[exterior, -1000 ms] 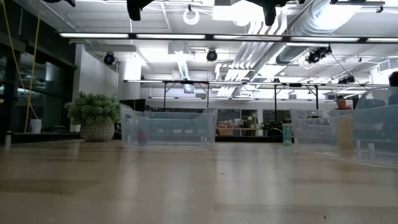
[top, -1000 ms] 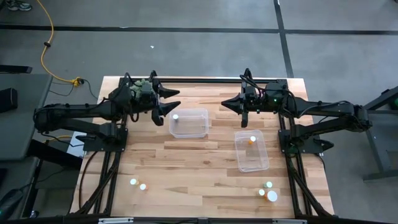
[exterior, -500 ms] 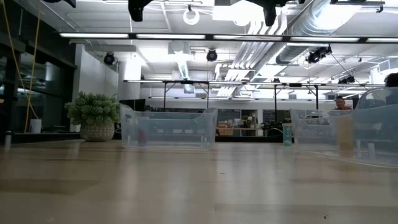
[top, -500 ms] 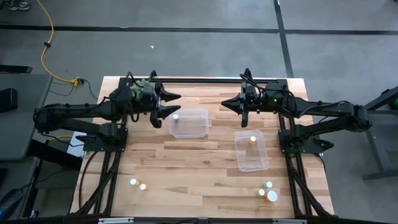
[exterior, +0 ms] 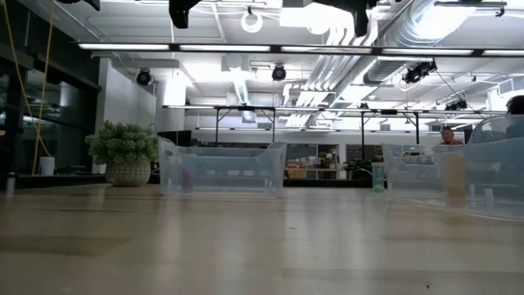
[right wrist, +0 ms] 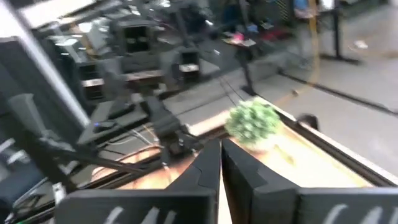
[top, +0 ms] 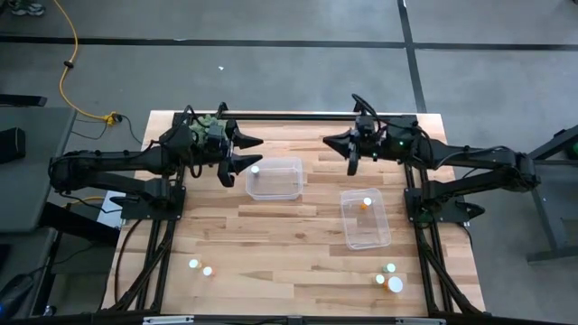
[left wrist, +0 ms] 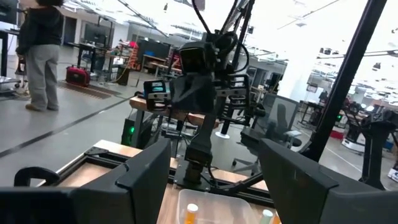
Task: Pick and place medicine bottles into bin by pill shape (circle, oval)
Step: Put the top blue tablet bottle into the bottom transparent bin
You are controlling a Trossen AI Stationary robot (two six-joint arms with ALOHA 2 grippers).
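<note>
Two clear bins stand mid-table: one (top: 275,178) holds a white-capped medicine bottle (top: 256,169), the other (top: 365,218) holds a bottle (top: 366,202). Two more bottles (top: 200,267) stand near the front left, three (top: 389,277) near the front right. My left gripper (top: 254,149) hovers open, high above the table, just left of the first bin; the left wrist view shows its fingers spread (left wrist: 214,180), with the other bin beyond them. My right gripper (top: 328,140) hovers shut at the far right, level, pointing left, its fingers together (right wrist: 219,163).
A green potted plant (exterior: 123,152) stands at the table's far left corner, behind my left arm. Bare wood lies between the bins and the front edge. A black rail (top: 289,116) runs along the far edge. People show in the room beyond.
My right gripper has rolled about the line it points along, staying in place and shut. My left gripper has turned slightly without changing place, still open. Bins and bottles have kept still.
</note>
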